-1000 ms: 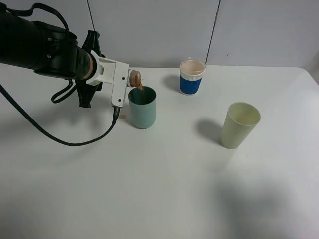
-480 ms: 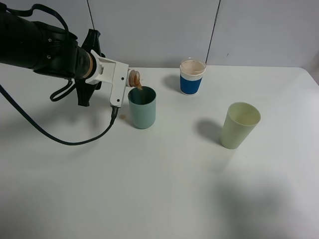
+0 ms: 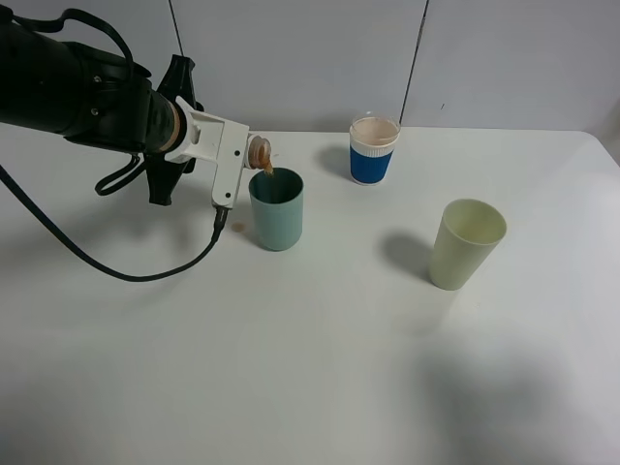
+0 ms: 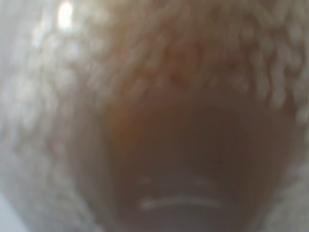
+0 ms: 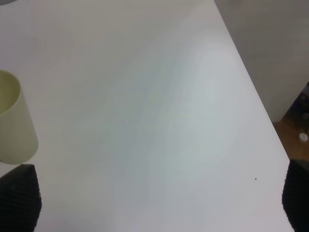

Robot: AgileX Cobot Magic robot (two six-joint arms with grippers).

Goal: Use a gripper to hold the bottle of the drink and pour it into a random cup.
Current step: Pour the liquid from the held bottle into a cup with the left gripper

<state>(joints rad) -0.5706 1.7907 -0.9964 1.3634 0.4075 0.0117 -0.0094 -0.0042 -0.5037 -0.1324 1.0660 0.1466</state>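
In the exterior high view my left gripper (image 3: 238, 153), white and boxy on a black sleeved arm, is shut on the bottle (image 3: 260, 151). The bottle is tipped on its side, and only its open neck shows beyond the fingers. The neck hangs just above the near-left rim of the teal cup (image 3: 277, 215). A thin stream of brown drink (image 3: 268, 170) falls from the neck into the cup. The left wrist view is filled by the blurred bottle with brown drink (image 4: 174, 154). My right gripper (image 5: 159, 200) is open and empty over bare table, with dark fingertips (image 5: 19, 195) at the frame corners.
A blue-banded white cup (image 3: 374, 150) stands at the back behind the teal cup. A pale yellow-green cup (image 3: 467, 243) stands to the right and also shows in the right wrist view (image 5: 13, 123). The table's right edge (image 5: 256, 111) runs near the right gripper. A black cable (image 3: 116, 266) loops over the table.
The left gripper and bottle have shifted very slightly left. The drink keeps running into the teal cup. Nothing else has moved.
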